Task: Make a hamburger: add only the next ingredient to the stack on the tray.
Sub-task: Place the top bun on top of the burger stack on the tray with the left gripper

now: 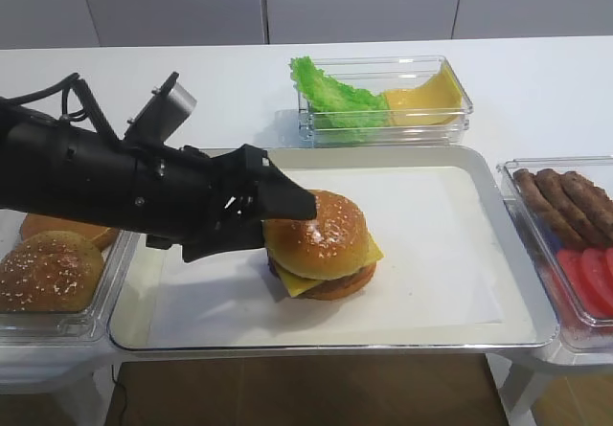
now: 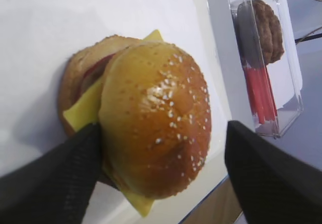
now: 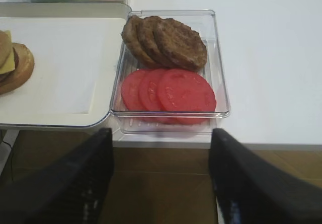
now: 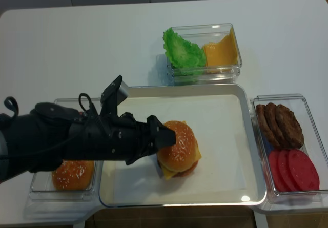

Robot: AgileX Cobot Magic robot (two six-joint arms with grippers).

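White table [image 1: 536,81], pale wall panels along the upper frame edge. Silver tray [image 1: 460,158] with white liner sits centre frame. Bun top [image 1: 316,235] rests on the stack [image 1: 330,280] in the tray's middle, cheese corners poking out beneath. Left gripper [image 2: 161,173] comes in from the left of frame, jaws spread wide either side of the bun; one finger touching its edge, the other apart. Bun glossy, golden-brown, domed, dotted with pale sesame. Right gripper [image 3: 161,178] open, holding nothing, low in its wrist view.
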